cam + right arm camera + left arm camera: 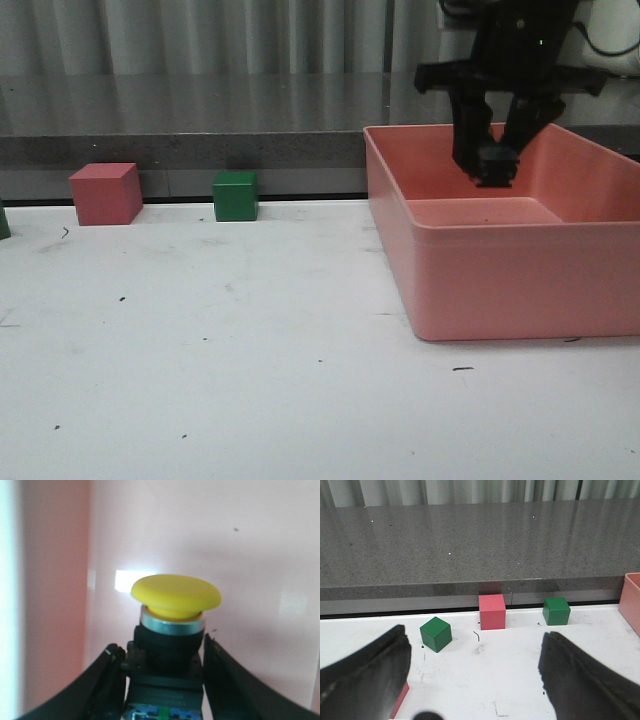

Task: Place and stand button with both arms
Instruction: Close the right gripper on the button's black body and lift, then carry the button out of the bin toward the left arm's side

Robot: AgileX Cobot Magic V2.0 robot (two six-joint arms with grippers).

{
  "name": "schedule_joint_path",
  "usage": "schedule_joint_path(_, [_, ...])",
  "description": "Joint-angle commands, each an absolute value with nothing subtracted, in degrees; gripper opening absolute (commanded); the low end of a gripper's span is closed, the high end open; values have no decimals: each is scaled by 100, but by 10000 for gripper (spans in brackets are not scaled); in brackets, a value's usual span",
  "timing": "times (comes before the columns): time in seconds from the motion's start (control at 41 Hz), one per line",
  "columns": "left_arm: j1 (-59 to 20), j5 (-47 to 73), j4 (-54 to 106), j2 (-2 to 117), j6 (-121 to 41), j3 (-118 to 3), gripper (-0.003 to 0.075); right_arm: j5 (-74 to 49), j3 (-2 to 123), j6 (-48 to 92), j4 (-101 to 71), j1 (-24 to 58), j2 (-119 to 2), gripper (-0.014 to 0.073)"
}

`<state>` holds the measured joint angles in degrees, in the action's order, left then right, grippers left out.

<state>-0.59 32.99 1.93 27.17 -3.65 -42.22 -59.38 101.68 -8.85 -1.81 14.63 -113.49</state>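
Clasping the button (172, 630), right end effector (162, 680); yellow cap only in wrist view; left end effector (475, 675) released.

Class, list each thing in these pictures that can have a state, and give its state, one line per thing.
right gripper: shut on the button, inside the pink bin.
button: held at its black base by the fingers, yellow cap clear of them.
left gripper: open, holding nothing, above the table.
pink bin: open-topped, resting on the table.
red cube: resting on the table, untouched.
green cube: resting on the table, untouched.
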Motion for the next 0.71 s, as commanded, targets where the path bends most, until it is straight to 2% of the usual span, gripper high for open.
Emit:
schedule_joint_path(0.0, [-64,2850,213,2799,-320,-4420,524,-5417,9827,-810,-134,1808,-10391,219])
schedule_joint_path(0.317, [-64,2850,213,2799,-320,-4420,470,-4054,8221,-810,-134,3153,-9055,219])
schedule_joint_path(0.683, [-64,2850,213,2799,-320,-4420,418,-3993,8436,-596,149,4469,-9471,219])
